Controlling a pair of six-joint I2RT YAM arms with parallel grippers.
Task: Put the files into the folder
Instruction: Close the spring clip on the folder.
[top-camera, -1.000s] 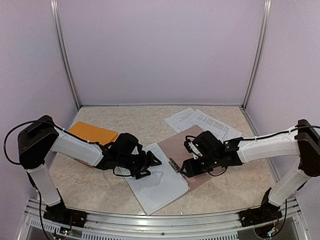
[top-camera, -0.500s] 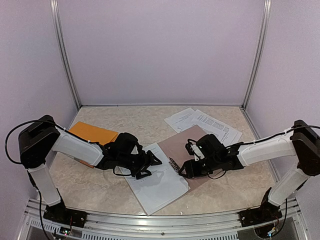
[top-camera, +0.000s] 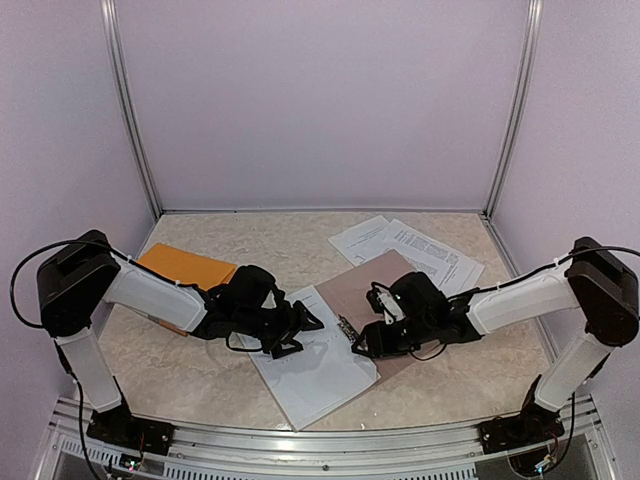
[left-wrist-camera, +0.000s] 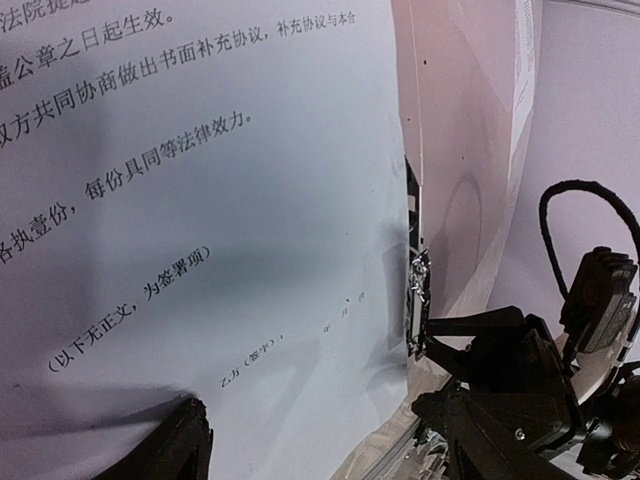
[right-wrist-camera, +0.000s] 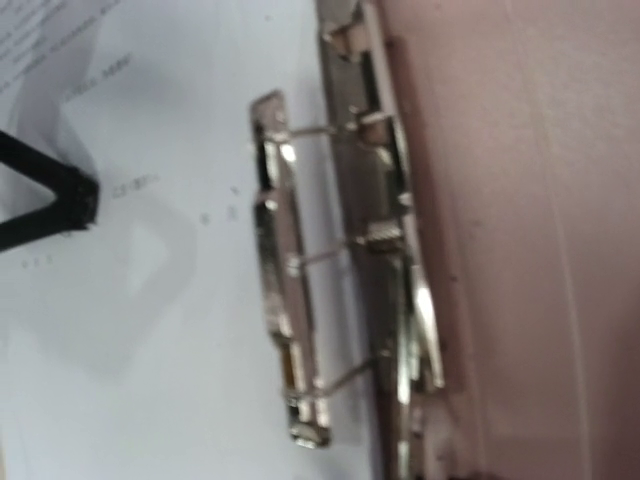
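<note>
Worktop (top-camera: 200, 385) bearing open folder (top-camera: 385, 285) at centre; sheet (top-camera: 320, 380) beside its spine, long axis 11-to-5; spare files (top-camera: 410, 245) at 1 o'clock. Left pincer (top-camera: 297, 336) spread, over sheet. Right pincer (top-camera: 364, 346), half open, lower and closer than earlier to clip (top-camera: 348, 328), just at its 10 o'clock.

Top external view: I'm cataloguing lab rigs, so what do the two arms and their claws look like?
They match. The left arm and right arm have white tubular links between boxy black joint housings. Each ends in a black wrist and an angular black two-finger claw: left claw, right claw. Thin black cables loop alongside. No markings are legible.
</note>
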